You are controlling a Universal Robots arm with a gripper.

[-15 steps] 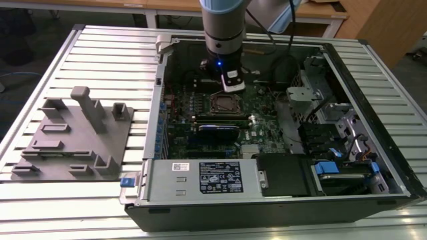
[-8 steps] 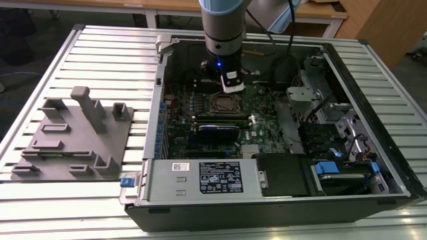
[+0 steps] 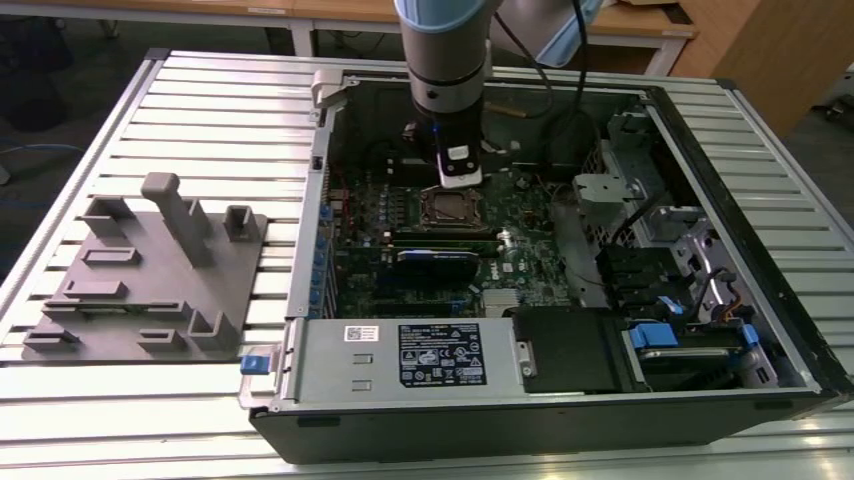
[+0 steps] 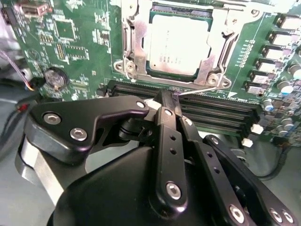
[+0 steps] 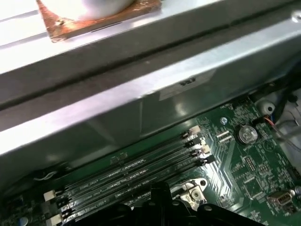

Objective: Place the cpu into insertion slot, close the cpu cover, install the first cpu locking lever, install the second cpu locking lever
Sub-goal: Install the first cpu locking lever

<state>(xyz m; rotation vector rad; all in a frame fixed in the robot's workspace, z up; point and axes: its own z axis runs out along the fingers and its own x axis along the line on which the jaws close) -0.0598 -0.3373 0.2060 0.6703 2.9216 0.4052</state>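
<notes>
Hovering nearest in the second wrist view, black gripper (image 4: 170, 100): fingers drawn together to a narrow tip, set at the end of a thin wire lever (image 4: 200, 89) above the black memory slots (image 4: 216, 112). Beyond it, cpu (image 4: 178, 42): flat square, pale silvery-grey top, seated in the insertion slot (image 4: 172, 76) on the green board (image 4: 70, 52), with the dark-silver cpu cover (image 4: 135, 44) lying flat around it.

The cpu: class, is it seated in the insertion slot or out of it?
In. In the second wrist view the cpu lies flat within the insertion slot, with the cpu cover frame down around its edges.
</notes>
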